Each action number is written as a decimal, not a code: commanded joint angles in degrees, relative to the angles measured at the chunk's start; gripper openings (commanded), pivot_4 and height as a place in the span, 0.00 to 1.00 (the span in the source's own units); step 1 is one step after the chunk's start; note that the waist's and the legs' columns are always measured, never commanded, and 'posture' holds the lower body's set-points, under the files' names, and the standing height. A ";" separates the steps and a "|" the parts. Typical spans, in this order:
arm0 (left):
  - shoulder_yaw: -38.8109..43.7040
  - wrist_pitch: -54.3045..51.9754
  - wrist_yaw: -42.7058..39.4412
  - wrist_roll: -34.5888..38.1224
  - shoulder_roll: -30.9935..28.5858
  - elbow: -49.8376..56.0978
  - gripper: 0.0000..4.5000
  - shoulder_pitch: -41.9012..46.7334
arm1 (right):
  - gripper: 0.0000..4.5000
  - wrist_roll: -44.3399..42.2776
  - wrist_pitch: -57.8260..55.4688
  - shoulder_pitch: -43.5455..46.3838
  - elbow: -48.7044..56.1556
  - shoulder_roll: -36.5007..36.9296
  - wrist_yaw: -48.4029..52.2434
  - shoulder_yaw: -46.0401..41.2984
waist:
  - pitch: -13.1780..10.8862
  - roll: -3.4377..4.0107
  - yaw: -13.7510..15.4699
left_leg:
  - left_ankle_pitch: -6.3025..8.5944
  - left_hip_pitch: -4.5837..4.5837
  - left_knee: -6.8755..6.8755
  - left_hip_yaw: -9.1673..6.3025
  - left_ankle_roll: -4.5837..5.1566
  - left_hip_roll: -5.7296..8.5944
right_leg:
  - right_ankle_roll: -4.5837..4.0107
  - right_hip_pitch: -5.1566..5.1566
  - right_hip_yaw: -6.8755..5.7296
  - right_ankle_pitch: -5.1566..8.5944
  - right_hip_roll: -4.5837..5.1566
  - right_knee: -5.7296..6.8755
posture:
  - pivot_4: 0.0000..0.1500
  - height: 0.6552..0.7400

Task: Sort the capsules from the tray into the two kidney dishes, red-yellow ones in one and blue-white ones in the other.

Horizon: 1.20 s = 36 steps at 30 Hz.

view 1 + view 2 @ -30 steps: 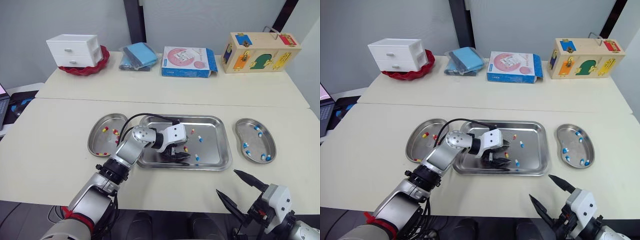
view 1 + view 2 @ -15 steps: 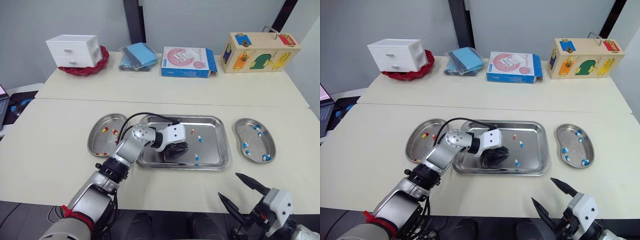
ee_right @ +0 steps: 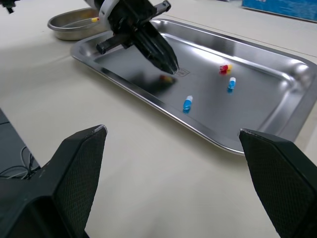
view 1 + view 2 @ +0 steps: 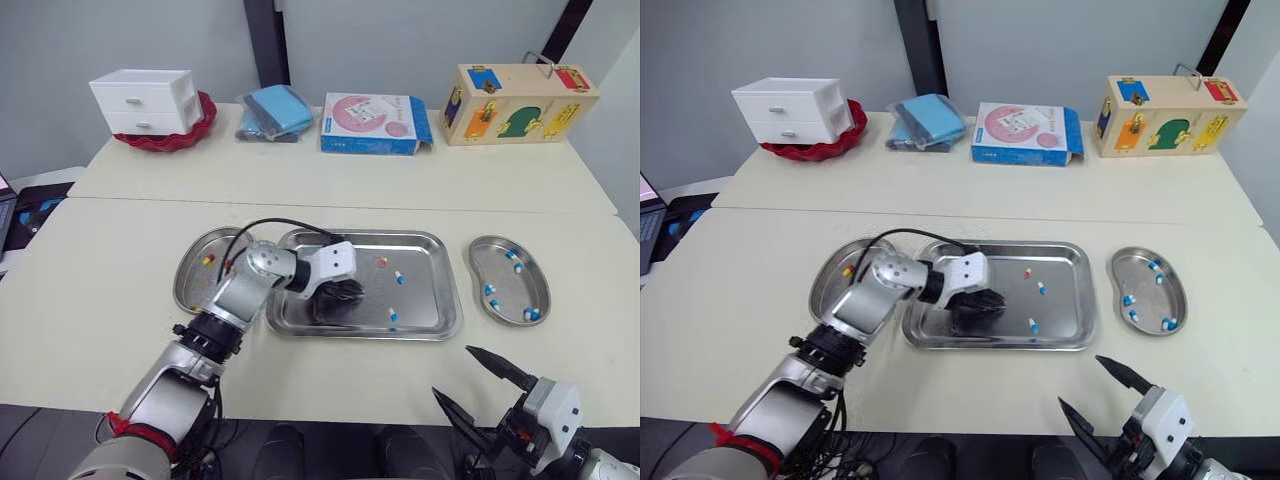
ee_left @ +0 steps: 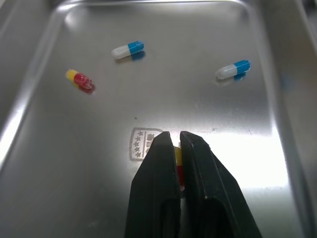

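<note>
**Left gripper.** The left gripper (image 5: pixel 176 137) is working over the left half of the steel tray (image 4: pixel 455 292). Its fingers are nearly closed and are pinching 1 red-yellow capsule (image 5: pixel 178 161) by its sides – a narrow pinch that is probably keeping the smooth shell from slipping. The tips are hanging just above the tray floor, so the capsule is not dragging on the metal.

**Right gripper.** The right gripper (image 4: pixel 452 371) is waiting spread wide at the near right, off the tray, leaving the working area free.

**Task items.** 3 capsules are lying loose in the tray: 1 red-yellow (image 5: pixel 79 79) and 2 blue-white (image 5: pixel 128 50) (image 5: pixel 233 69). The left kidney dish (image 4: pixel 195 290) is collecting red-yellow capsules; the right kidney dish (image 4: pixel 512 292) is collecting blue-white ones, so each dish sits beside the nearer arm.

**Change over 1.0 s.** The left gripper was down on the tray floor beside a red-yellow capsule; it is now nearly closed and shifted left toward the left dish – and that capsule is gone from the floor. The right gripper is unchanged.
</note>
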State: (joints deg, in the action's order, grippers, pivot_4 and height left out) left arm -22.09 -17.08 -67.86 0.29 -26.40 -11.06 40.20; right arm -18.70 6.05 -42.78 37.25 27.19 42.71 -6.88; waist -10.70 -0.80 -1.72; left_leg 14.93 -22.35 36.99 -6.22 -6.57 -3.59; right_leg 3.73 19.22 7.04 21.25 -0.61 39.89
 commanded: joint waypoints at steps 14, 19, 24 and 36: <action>18.14 -16.78 3.63 7.56 -18.67 14.83 0.03 -7.68 | 1.00 -5.10 -4.17 7.13 1.37 9.70 8.06 2.11 | -0.01 -0.01 -0.18 | 0.00 0.03 0.01 -0.02 0.00 -0.05 | 0.00 0.00 -0.01 0.00 -0.02 0.02 | 1.00 1.00; 24.86 -17.26 6.83 7.59 -24.38 13.19 0.03 -13.30 | 1.00 -7.40 -6.69 9.51 1.34 10.99 8.54 1.24 | -0.01 -0.01 -0.03 | 0.00 0.01 0.01 -0.02 0.00 -0.05 | 0.00 0.00 -0.01 0.00 -0.01 0.00 | 1.00 1.00; 27.78 -16.91 9.05 8.71 -25.84 12.00 0.03 -15.95 | 1.00 -9.06 -8.57 11.81 1.16 11.71 9.09 0.74 | -0.02 -0.04 0.26 | 0.00 0.01 0.03 -0.04 0.00 -0.04 | -0.01 -0.01 -0.05 0.00 0.00 0.01 | 1.00 1.00; 27.08 -17.86 11.41 9.68 -25.47 11.32 0.18 -15.57 | 1.00 -9.75 -9.51 12.74 0.83 11.97 9.88 -0.33 | -0.02 -0.04 0.07 | 0.00 0.01 0.01 -0.03 0.00 -0.05 | -0.01 0.03 -0.05 0.00 0.00 0.04 | 1.00 1.00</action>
State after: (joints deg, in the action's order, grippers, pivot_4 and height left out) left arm 4.22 -34.79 -56.88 9.21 -51.51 -0.38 23.89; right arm -27.90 -3.78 -29.84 37.11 38.96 52.39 -5.77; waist -10.73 -0.84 -1.65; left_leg 14.93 -22.34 37.00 -6.26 -6.58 -3.64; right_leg 3.72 19.26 6.99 21.26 -0.61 39.93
